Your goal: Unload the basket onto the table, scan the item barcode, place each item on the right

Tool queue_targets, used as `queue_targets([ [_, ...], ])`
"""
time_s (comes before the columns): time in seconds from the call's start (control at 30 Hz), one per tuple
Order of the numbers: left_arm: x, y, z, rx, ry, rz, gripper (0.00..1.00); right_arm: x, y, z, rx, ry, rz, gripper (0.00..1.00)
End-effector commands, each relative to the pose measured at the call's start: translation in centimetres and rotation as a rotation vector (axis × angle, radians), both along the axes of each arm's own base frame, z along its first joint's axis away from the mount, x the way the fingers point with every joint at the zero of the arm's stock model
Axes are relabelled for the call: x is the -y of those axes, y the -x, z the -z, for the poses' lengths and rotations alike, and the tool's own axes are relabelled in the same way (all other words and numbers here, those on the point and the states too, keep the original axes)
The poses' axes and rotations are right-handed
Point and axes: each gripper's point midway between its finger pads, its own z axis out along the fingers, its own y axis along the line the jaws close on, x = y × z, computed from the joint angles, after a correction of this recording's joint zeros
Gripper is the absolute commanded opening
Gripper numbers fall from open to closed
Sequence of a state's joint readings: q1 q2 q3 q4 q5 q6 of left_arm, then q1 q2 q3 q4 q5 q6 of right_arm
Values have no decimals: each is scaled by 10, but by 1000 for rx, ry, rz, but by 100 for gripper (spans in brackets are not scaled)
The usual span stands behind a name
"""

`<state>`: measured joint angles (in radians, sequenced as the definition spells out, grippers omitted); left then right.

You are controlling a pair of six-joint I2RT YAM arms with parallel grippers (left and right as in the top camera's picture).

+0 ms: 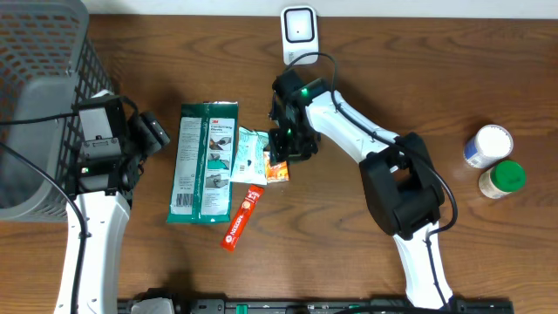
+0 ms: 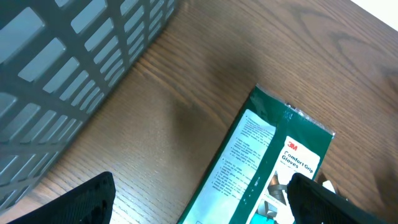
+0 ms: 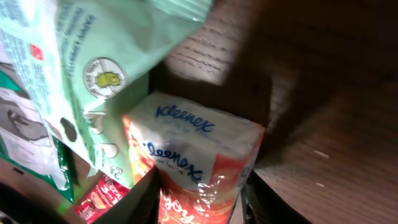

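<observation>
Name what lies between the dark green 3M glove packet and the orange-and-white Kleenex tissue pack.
A pale green plastic pouch lies between the dark green glove packet and the orange-and-white Kleenex tissue pack, seen in the overhead view.

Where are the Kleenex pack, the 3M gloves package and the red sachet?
Kleenex pack (image 3: 199,142): right wrist view, its white top face.
3M gloves package (image 1: 203,164): overhead view, middle of its printed face.
red sachet (image 1: 241,220): overhead view, middle of its length.

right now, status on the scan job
left gripper open, empty, beside gloves pack. right gripper around kleenex pack, grip unclear. green pouch overlapping it.
</observation>
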<state>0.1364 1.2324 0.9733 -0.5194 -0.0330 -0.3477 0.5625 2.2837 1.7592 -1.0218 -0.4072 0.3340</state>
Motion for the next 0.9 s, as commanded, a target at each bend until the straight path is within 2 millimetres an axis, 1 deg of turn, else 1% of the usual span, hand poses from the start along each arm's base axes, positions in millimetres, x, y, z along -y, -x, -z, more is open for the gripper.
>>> queue_targets([
  [0.0, -4, -3, -14, 34, -10, -16, 88, 6, 8, 11, -17, 51, 34, 33],
  [0.03, -4, -3, -14, 34, -10, -16, 88, 7, 9, 14, -18, 50, 34, 32],
  [0.07, -4, -3, -14, 34, -10, -16, 88, 7, 10, 16, -17, 50, 34, 26],
  [0.1, -4, -3, -14, 34, -10, -16, 88, 8, 10, 18, -16, 49, 34, 17],
  [0.13, -4, -3, -14, 34, -10, -16, 88, 9, 9, 18, -16, 49, 33, 3],
  [0.17, -4, -3, -14, 34, -10, -16, 88, 10, 8, 18, -13, 46, 28, 1],
  [0.23, -4, -3, -14, 34, -10, -16, 88, 13, 4, 10, -4, 29, 17, 1],
  [0.3, -4, -3, -14, 34, -10, -16, 88, 16, -2, -4, 6, -7, 8, 1],
  [0.4, -4, -3, -14, 34, -10, -16, 88, 24, -12, -36, 48, -111, -49, 1],
  [0.47, -4, -3, -14, 34, -10, -16, 89, 34, -15, -60, 90, -191, -116, 1],
  [0.5, -4, -3, -14, 34, -10, -16, 88, 38, -14, -68, 108, -221, -154, 1],
  [0.57, -4, -3, -14, 34, -10, -16, 88, 50, -9, -89, 132, -303, -235, 1],
  [0.63, -4, -3, -14, 34, -10, -16, 88, 57, -1, -110, 115, -415, -249, 1],
  [0.7, -4, -3, -14, 34, -10, -16, 88, 61, 6, -131, 86, -565, -245, 1],
  [0.77, -4, -3, -14, 34, -10, -16, 88, 67, 13, -155, 94, -746, -260, 1],
  [0.8, -4, -3, -14, 34, -10, -16, 88, 72, 16, -164, 109, -814, -267, 1],
  [0.87, -4, -3, -14, 34, -10, -16, 88, 81, 21, -174, 140, -887, -283, 1],
])
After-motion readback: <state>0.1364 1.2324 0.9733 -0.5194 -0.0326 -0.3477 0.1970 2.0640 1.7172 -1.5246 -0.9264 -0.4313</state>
